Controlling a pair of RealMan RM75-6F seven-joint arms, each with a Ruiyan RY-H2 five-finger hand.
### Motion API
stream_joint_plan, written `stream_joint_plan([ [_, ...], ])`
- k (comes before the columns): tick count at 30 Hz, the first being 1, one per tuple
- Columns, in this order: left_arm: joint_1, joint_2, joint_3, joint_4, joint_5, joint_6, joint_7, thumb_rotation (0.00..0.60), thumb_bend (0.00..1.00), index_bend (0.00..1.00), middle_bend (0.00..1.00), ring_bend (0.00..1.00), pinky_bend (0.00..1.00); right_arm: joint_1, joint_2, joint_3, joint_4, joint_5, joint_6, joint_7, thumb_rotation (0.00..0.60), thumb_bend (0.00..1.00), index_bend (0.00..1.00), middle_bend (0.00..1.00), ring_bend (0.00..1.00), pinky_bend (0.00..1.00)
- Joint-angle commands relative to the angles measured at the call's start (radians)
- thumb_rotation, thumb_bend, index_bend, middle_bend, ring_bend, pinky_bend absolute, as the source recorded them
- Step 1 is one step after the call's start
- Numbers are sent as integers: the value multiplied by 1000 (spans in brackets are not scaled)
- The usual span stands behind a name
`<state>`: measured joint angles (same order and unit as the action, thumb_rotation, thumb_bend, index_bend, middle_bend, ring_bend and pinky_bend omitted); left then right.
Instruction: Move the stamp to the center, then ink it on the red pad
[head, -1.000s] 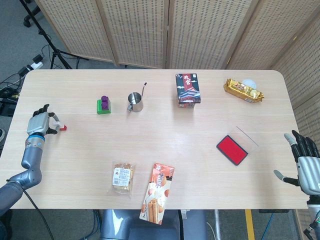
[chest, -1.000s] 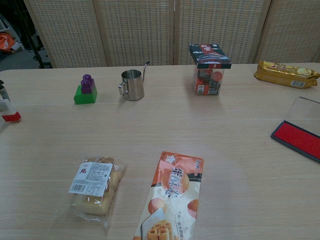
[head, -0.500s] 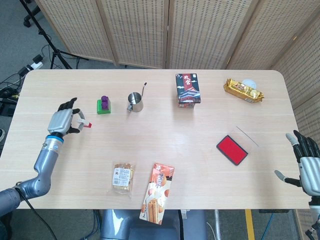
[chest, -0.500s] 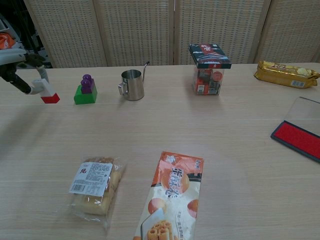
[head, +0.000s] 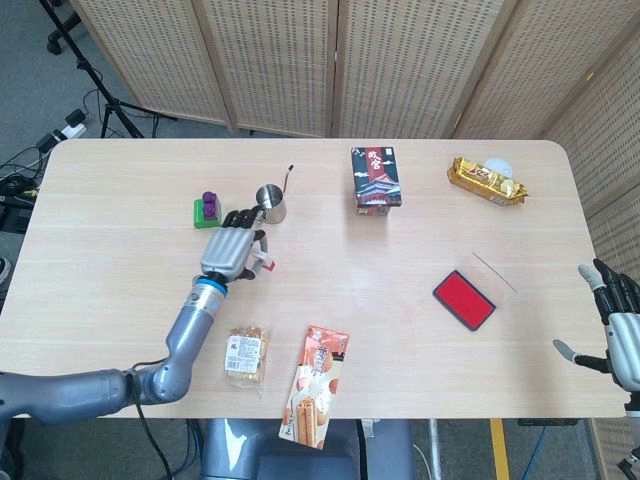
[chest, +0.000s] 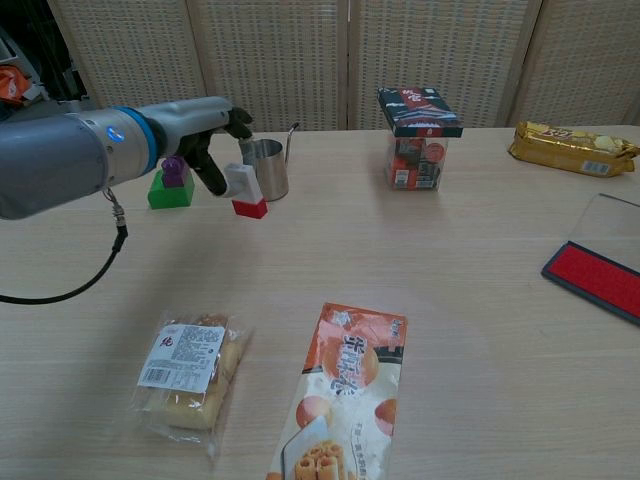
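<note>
My left hand holds a small stamp with a white handle and a red base, lifted just above the table, in front of the steel cup. The red ink pad lies open on the right side of the table, its clear lid beside it. My right hand hangs open off the table's right edge, far from the pad; the chest view does not show it.
A steel cup and a green and purple block stand just behind the left hand. A dark box, a gold snack bag, a bread packet and an orange snack bag lie around the table.
My left hand has carried the stamp from the table's left edge rightward to a spot in front of the steel cup. The right hand has barely moved.
</note>
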<state>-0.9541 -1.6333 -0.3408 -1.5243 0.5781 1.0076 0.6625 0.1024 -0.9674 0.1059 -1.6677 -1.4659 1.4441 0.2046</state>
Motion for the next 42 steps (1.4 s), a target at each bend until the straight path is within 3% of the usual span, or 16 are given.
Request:
stream_joint_plan([
  [1,-78,-89,-16,65,-60,28,65,600,393,539,0,0,0,1,4,2,4,6,-5,14,600,0,0,0,0,0],
  [15,-261,-355,-77,360,-180,28,174,600,394,539,0,0,0,10,25,12,34,24,-33,107,600,0,0,0,0,0],
  [38,-266,-423,-97,489,-191,-22,170,600,388,536,0,0,0,10,28,10,39,18,-32,125,600,0,0,0,0,0],
  [40,-267,-429,-99,496,-193,-28,171,600,380,497,0,0,0,10,29,10,40,17,-31,129,600,0,0,0,0,0],
  [42,-267,-433,-102,499,-193,-33,170,600,366,399,0,0,0,9,29,11,41,19,-30,132,600,0,0,0,0,0],
])
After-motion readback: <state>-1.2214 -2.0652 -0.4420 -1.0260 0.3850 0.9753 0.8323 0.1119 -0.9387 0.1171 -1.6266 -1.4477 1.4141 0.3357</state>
